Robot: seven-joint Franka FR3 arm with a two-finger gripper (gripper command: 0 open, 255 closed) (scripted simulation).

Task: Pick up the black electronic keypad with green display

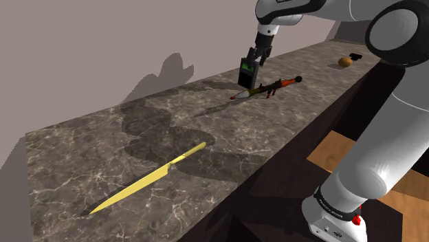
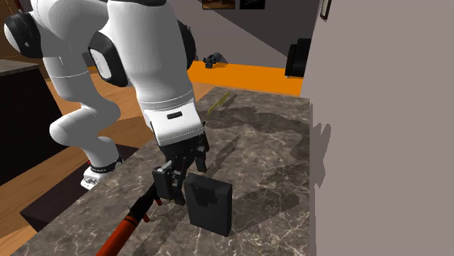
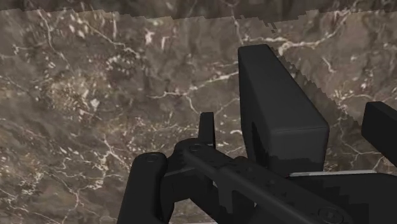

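The keypad [image 1: 247, 73] is a black slab with a green display, standing upright on the dark marble counter [image 1: 137, 130] near the wall. My gripper [image 1: 258, 56] comes down onto its top end and is open around it. In the second exterior view the keypad [image 2: 209, 206] shows its plain black back, below and beside my gripper [image 2: 180, 178]. In the wrist view the keypad [image 3: 280, 108] stretches away from the hand between the black fingers [image 3: 143, 184].
A red and black rifle-like tool [image 1: 276, 86] lies on the counter beside the keypad and also appears as a red shaft [image 2: 124, 233]. A yellow knife [image 1: 148, 177] lies toward the counter's near end. A brown round object [image 1: 345, 62] sits far along. The wall [image 2: 385, 145] borders the counter.
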